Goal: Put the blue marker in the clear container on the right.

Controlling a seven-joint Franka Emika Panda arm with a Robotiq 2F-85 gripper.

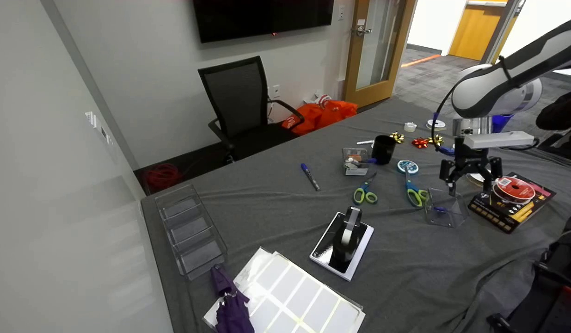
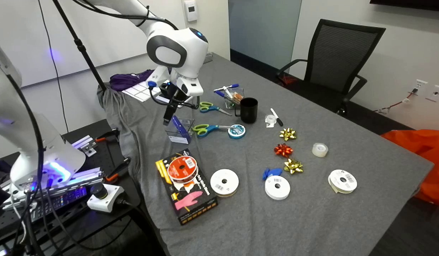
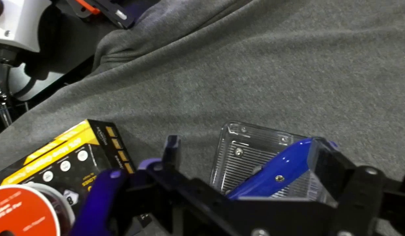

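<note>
The blue marker (image 1: 310, 177), with a blue cap and greyish body, lies on the grey cloth left of the cup; it seems to show behind a taller bin in an exterior view (image 2: 234, 85). The low clear container stands near the glove box in both exterior views (image 1: 456, 215) (image 2: 171, 135) and below the jaws in the wrist view (image 3: 235, 131). A blue screw-fitted tool (image 3: 279, 168) leans inside it. My gripper (image 1: 470, 188) is open just above the container; the wrist view shows its fingertips (image 3: 243, 143) wide apart, one overlapping the tool's end. I cannot tell if they touch.
The glove box (image 2: 194, 199) with a red ribbon spool (image 2: 182, 169) stands beside the container. Two scissors (image 1: 365, 192) (image 1: 412, 192), a black cup (image 1: 383, 149), a taller clear bin (image 1: 356, 170) with pens, and a tape dispenser (image 1: 347, 236) are also around.
</note>
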